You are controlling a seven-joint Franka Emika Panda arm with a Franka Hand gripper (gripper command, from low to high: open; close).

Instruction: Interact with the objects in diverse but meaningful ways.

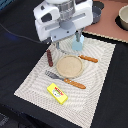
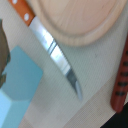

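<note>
the arm's white head hangs over the far part of a pale striped mat (image 1: 100, 75) on the dark table (image 1: 15, 60). the pincer (image 1: 76, 41) is open and holds nothing; a light blue cup (image 1: 77, 46) stands just beyond the round wooden plate (image 1: 69, 66); in the wrist view the cup (image 2: 17, 87) fills one corner as a light blue block.

around it: a brown sausage (image 1: 50, 57) lies beside the plate, under the arm's head, its long axis running away from the camera. an orange-handled knife (image 1: 89, 59) lies close to the cup on the plate's other side, slanted; the wrist view shows its blade (image 2: 62, 62) curving away from the plate rim. a fork with an orange handle (image 1: 67, 80) lies nearer than the plate, slanted. farthest from the pincer, a yellow packet with red label (image 1: 57, 93) lies flat, long axis diagonal. a pot (image 1: 98, 12) and a pale bowl (image 1: 123, 17) stand beyond the mat.
</note>
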